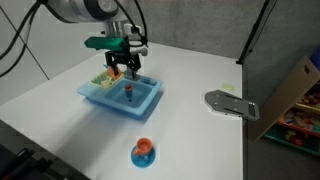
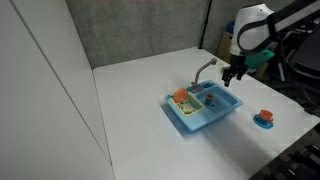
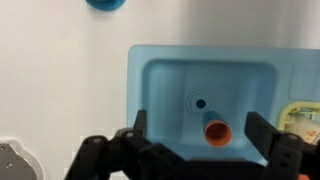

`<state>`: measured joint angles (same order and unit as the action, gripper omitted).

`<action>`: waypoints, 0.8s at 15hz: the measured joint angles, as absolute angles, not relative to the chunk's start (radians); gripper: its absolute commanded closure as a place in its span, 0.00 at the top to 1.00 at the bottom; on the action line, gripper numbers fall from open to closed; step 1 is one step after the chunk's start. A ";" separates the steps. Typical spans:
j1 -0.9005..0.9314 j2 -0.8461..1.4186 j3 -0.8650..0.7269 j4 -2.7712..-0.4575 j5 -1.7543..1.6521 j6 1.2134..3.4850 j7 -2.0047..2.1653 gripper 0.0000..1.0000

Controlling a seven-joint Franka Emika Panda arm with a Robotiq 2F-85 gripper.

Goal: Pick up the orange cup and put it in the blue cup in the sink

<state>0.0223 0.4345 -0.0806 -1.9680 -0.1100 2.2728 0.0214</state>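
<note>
The light blue sink (image 1: 100, 98) (image 2: 222, 110) (image 3: 160, 70) stands on the white table, with its grey faucet (image 2: 203, 70) at the back. The orange cup (image 3: 217, 131) (image 1: 129, 90) stands in the basin. It appears nested in the blue cup (image 3: 207, 114), of which only a bit of side wall shows below the orange rim. My gripper (image 3: 200, 128) (image 1: 126, 66) (image 2: 234, 73) is open and empty. It hangs above the basin, with a finger on either side of the cups and clear of them.
A blue round plate with an orange piece (image 1: 144, 152) (image 2: 264, 118) (image 3: 104, 3) lies on the table near the sink. The yellow-green rack with a larger orange item (image 2: 182, 97) (image 3: 300, 115) fills one end of the sink. A grey flat object (image 1: 230, 103) lies near the table edge.
</note>
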 measured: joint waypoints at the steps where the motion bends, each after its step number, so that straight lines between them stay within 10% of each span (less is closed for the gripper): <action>1: 0.021 0.411 -0.081 -1.979 -0.110 2.245 0.022 1.00; 12: -0.006 0.145 -0.081 -2.104 -0.110 2.083 0.020 1.00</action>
